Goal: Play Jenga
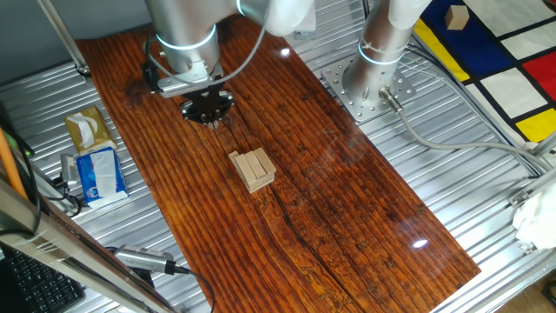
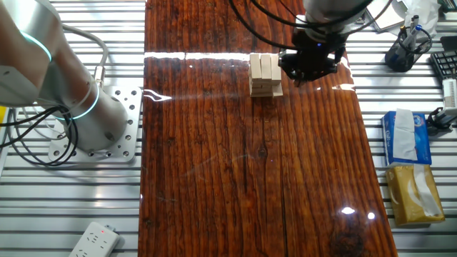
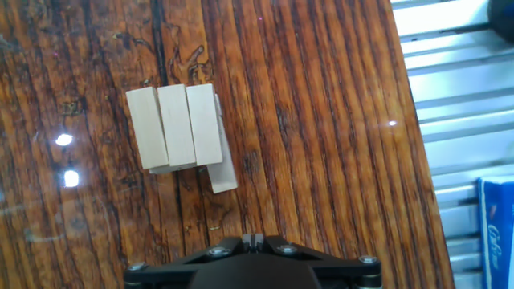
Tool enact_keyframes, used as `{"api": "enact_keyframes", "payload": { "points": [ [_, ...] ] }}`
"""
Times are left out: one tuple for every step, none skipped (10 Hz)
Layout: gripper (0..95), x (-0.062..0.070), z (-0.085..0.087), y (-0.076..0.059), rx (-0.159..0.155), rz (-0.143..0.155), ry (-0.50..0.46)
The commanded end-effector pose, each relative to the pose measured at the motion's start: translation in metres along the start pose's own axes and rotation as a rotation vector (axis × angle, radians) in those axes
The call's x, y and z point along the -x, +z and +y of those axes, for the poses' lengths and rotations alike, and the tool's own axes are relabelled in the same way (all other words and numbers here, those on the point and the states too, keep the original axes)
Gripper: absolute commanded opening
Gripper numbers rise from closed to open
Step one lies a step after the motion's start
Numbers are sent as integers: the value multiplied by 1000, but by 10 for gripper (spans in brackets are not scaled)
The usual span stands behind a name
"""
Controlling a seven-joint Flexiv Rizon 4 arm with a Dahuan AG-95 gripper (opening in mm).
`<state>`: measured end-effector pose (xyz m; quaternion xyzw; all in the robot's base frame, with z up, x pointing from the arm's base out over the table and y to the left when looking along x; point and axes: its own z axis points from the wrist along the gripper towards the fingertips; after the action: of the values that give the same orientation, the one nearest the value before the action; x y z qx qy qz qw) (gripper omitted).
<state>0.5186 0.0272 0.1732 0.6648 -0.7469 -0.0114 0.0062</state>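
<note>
The Jenga pile (image 1: 253, 169) is a low stack of pale wooden bars, three abreast on top, on the dark wooden tabletop. It also shows in the other fixed view (image 2: 265, 74) and in the hand view (image 3: 177, 127). One lower bar (image 3: 222, 172) sticks out of the pile's side towards the hand. My gripper (image 1: 208, 111) hovers above the table beside the pile, apart from it, as the other fixed view (image 2: 308, 68) also shows. In the hand view its fingertips (image 3: 254, 238) are pressed together with nothing between them.
A second arm's base (image 1: 369, 83) is bolted beside the table. A blue tissue pack (image 1: 97, 174) and a tan one (image 1: 87, 129) lie off the table's edge. A single wooden cube (image 1: 455, 16) sits on the coloured mat. A power strip (image 2: 93, 241) lies near a corner.
</note>
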Motion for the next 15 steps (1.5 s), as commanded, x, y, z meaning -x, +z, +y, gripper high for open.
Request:
{"api": "enact_keyframes", "payload": {
  "points": [
    [0,0,2,-1,5,5,-46],
    [0,0,2,-1,5,7,-48],
    [0,0,2,-1,8,5,-55],
    [0,0,2,-1,13,4,-63],
    [0,0,2,-1,17,3,-71],
    [0,0,2,-1,21,3,-73],
    [0,0,2,-1,21,3,-75],
    [0,0,2,-1,21,3,-75],
    [0,0,2,-1,21,1,-75],
    [0,0,2,-1,22,2,-76],
    [0,0,2,-1,21,4,-76],
    [0,0,2,-1,20,3,-76],
    [0,0,2,-1,20,3,-76],
    [0,0,2,-1,21,3,-77],
    [0,0,2,-1,24,5,-84]
  ]
}}
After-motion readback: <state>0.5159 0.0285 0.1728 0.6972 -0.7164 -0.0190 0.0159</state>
